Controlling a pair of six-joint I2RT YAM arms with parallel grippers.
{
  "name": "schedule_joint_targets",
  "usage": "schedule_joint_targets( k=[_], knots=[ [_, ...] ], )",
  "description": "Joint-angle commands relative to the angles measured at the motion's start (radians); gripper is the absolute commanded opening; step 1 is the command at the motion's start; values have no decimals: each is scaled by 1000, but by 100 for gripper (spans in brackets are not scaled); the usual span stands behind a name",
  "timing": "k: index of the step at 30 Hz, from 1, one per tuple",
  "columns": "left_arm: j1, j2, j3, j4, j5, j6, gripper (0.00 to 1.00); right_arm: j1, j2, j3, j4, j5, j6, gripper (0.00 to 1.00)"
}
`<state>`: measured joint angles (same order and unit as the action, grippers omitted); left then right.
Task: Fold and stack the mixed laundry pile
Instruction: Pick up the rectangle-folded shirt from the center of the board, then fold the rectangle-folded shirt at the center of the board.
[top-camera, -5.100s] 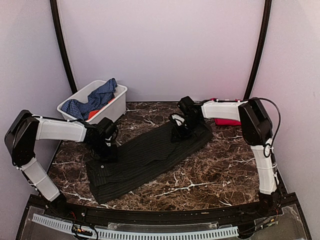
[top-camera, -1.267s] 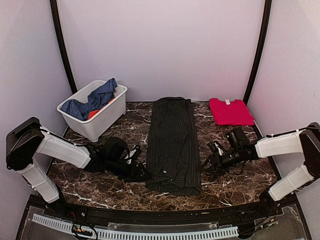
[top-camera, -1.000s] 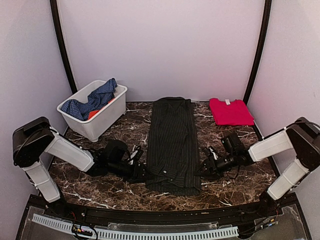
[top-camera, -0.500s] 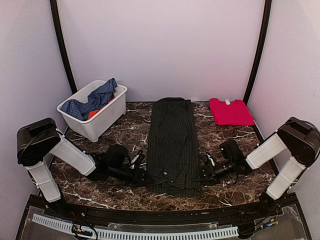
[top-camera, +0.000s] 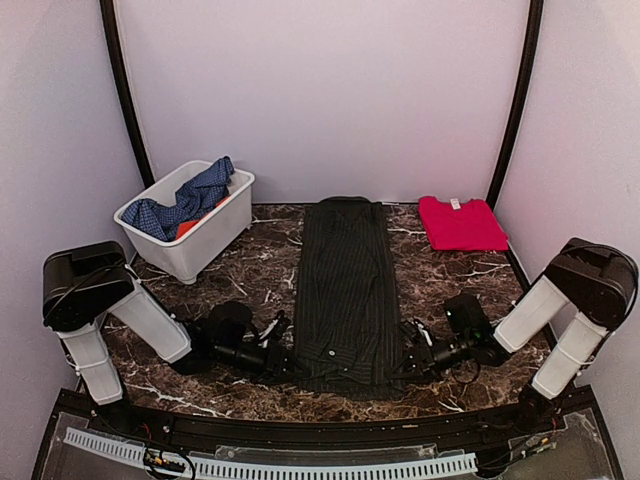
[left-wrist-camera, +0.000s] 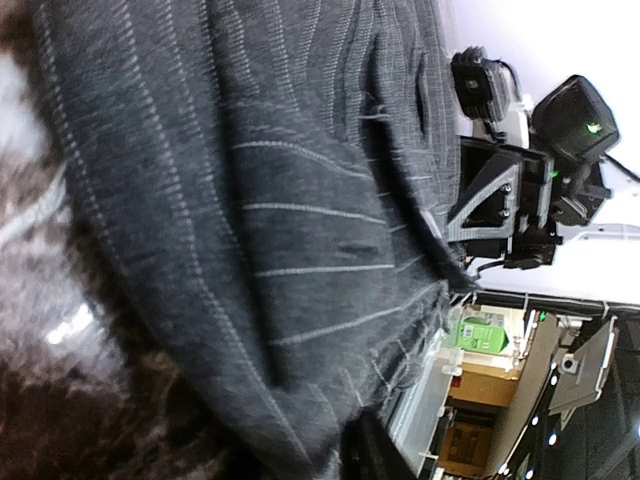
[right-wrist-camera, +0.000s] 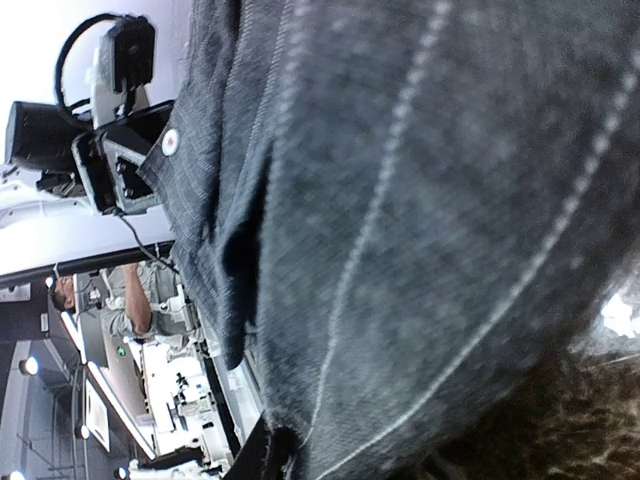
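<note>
The dark charcoal pinstriped shirt (top-camera: 345, 290) lies as a long narrow strip down the middle of the marble table, collar end far. My left gripper (top-camera: 284, 362) lies low at the shirt's near left corner. My right gripper (top-camera: 409, 360) is at the near right corner. Pinstriped cloth (left-wrist-camera: 250, 200) fills the left wrist view and lies over a dark finger (left-wrist-camera: 366, 456). In the right wrist view the shirt (right-wrist-camera: 420, 200) likewise covers a finger (right-wrist-camera: 268, 456). Both grippers are closing on the hem. A folded bright red cloth (top-camera: 462, 222) lies at the back right.
A white bin (top-camera: 222, 222) stands at the back left. It holds a blue checked garment (top-camera: 188, 196) and an orange piece (top-camera: 190, 229). The black rail (top-camera: 320, 432) of the table's near edge runs just in front of both grippers.
Both grippers have slid toward the near edge along the shirt's sides to its near corners, and their jaws have narrowed onto the hem. The shirt itself has barely moved over the last second.
</note>
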<state>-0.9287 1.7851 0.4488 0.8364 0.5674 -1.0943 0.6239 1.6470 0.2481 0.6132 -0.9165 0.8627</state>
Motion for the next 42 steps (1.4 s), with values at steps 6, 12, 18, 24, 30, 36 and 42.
schedule_joint_targets(
  k=[6, 12, 18, 24, 30, 36, 42],
  knots=[
    [-87, -58, 55, -173, -42, 92, 0, 137, -122, 57, -221, 180, 9, 0],
    [-102, -227, 92, -338, -106, 186, 0, 174, -376, 143, -504, 305, -52, 0],
    [-96, -308, 247, -596, -182, 341, 0, 169, -479, 292, -724, 394, -158, 0],
    [6, -265, 355, -591, -153, 403, 0, 109, -380, 432, -746, 420, -272, 0],
    [127, -178, 453, -572, -98, 460, 0, -10, -264, 567, -722, 392, -389, 0],
    [228, -45, 620, -600, -61, 535, 0, -137, -91, 736, -702, 338, -486, 0],
    [338, 137, 811, -624, -61, 566, 0, -221, 149, 934, -661, 269, -520, 0]
  ],
)
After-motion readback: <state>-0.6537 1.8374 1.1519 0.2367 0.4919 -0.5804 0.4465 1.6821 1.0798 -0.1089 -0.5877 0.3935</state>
